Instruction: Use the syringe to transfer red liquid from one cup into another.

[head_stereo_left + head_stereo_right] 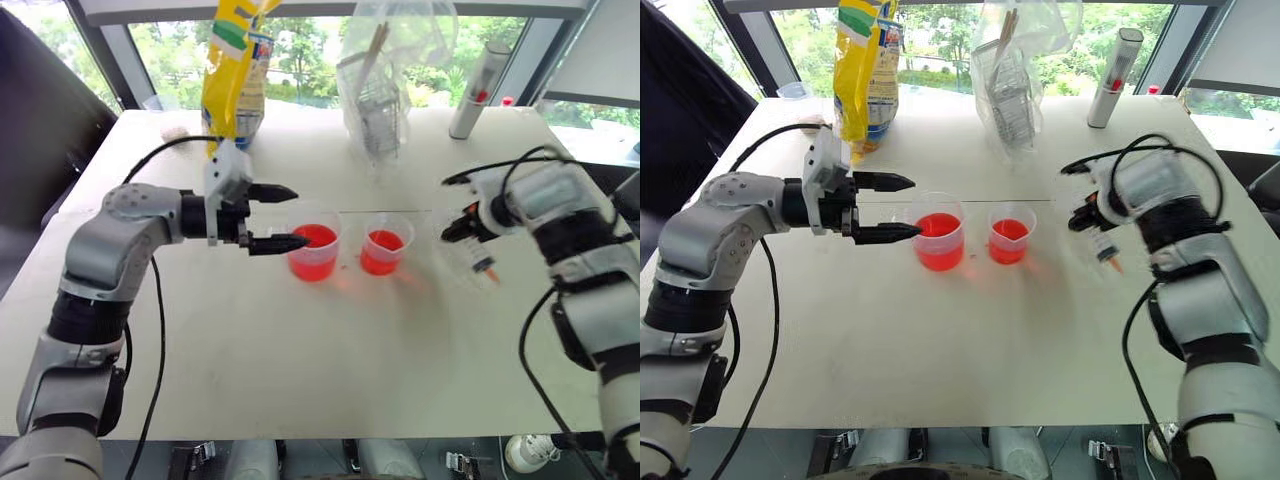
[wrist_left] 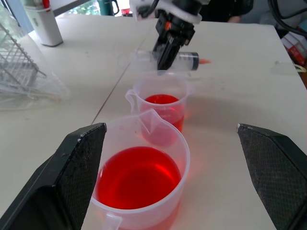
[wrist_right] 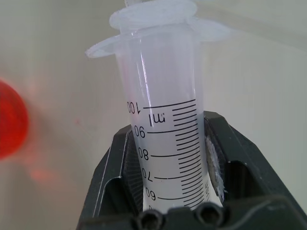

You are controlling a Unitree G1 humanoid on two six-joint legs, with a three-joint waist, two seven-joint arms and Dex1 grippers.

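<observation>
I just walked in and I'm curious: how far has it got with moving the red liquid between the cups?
Done: the right gripper has its jaws shut on the syringe, just above the table. In hand: the left gripper is open beside the handled cup. Both it and the smaller cup hold red liquid. Left: drawing liquid up and squirting it out.

The syringe (image 3: 163,129) carries a printed black scale on its clear barrel: "100" with "ml" beside it, then "90", "80", "70" and "60" running toward the right gripper's fingers (image 3: 115,187), which clamp the barrel. The yellow bag's (image 1: 235,70) print is unreadable.
</observation>
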